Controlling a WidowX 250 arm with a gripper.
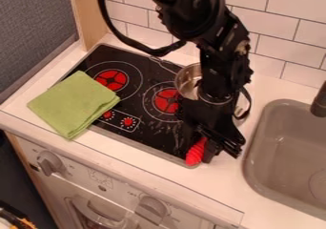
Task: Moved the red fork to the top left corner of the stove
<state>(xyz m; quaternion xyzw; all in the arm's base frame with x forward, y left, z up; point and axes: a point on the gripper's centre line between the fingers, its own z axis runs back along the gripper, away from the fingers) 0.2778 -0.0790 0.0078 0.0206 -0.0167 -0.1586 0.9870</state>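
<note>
The gripper [215, 149] hangs down over the stove's lower right corner, right of the red burners. Against its left side is a red ribbed piece [195, 152], which looks like part of the fork. It lies at the stove's front right edge, and the black gripper covers whatever else there is of it. The black stove [149, 128] has its top left corner behind the green cloth, near the wooden post.
A folded green cloth [73, 104] covers the stove's left side. Behind the gripper a silver pot [187, 80] stands at the stove's back right, partly hidden by the arm. To the right is a grey sink [253, 149] with a dark faucet [320, 101]. White tiles rise behind.
</note>
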